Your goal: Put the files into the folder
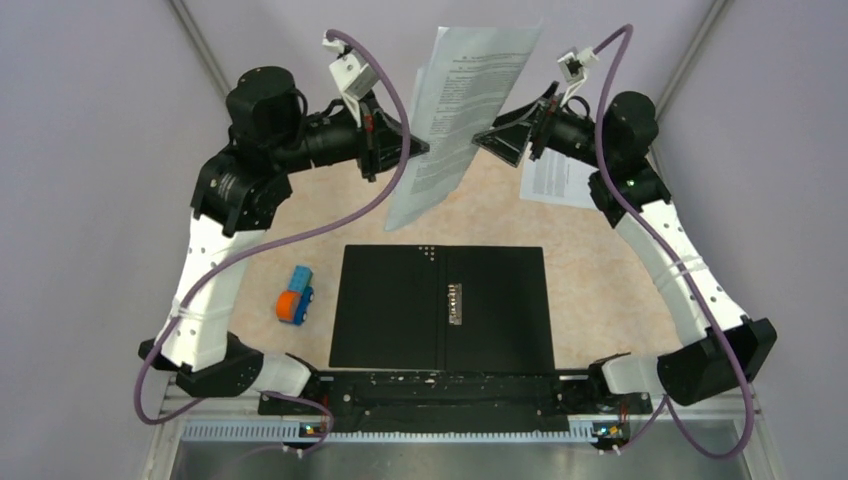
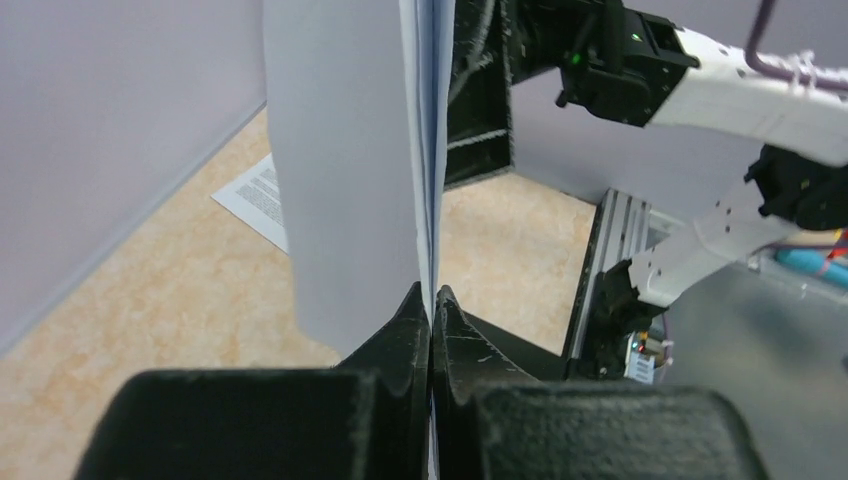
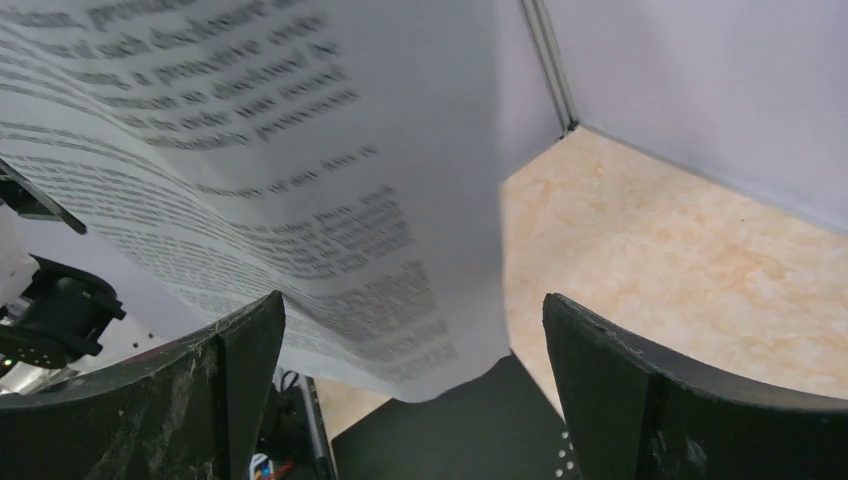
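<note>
1. The papers (image 1: 455, 110) hang upright in the air above the far half of the table (image 1: 600, 270), beyond the folder's far edge. I see more than one sheet edge in the left wrist view, so it is a small stack.
2. The left claw (image 2: 431, 310) is pressed together on the stack's edge and alone carries it.
3. The right claw (image 3: 412, 330) is spread wide on the stack's other side. Its view shows printed text between the jaws, but neither jaw touches the paper.
4. The folder (image 1: 400, 310) lies open and flat near the arm bases, black inside up, with the metal clip (image 1: 455, 303) bare along its spine. Nothing is in it yet.
5. One loose sheet (image 1: 560, 180) lies on the table behind the right arm, well apart from the folder.
6. A blue-and-orange block (image 1: 296, 295) sits just left of the folder and plays no part.
7. My judgement: the pick-up is done and the filing is not. The stack has to come down onto the folder, then the loose sheet.
</note>
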Controlling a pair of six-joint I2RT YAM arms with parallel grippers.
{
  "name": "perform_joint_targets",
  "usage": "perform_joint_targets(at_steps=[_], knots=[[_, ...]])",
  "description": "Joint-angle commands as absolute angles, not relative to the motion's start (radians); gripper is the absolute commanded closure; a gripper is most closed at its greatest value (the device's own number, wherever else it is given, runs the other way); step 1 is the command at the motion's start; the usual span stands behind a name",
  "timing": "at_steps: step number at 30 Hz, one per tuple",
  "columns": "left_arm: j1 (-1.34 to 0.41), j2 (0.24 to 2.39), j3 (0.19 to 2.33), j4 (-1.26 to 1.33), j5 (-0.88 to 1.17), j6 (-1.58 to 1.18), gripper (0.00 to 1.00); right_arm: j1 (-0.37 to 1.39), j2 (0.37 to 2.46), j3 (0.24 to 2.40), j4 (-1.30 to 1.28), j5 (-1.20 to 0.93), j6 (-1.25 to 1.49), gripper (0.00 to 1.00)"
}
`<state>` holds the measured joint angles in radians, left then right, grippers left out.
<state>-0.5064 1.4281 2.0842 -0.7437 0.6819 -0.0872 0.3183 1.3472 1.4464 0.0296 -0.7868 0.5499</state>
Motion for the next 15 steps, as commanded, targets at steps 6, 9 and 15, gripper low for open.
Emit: perform_joint_targets(at_steps=[6,9,15], knots=[[-0.601,1.354,2.155,-0.892,0.585,0.194,1.00,0.271,1.194,1.226,0.531,-0.865,0.588,0.01],[-0.615,1.340,2.154,-0.885,0.598,0.218,1.00,0.271,1.173,1.170,0.691,-0.903,0.640,0.01],[-0.618,1.307,2.154,-0.852,0.610,0.231,1.00,0.270,1.190,1.151,0.939,-1.000,0.766,0.01]])
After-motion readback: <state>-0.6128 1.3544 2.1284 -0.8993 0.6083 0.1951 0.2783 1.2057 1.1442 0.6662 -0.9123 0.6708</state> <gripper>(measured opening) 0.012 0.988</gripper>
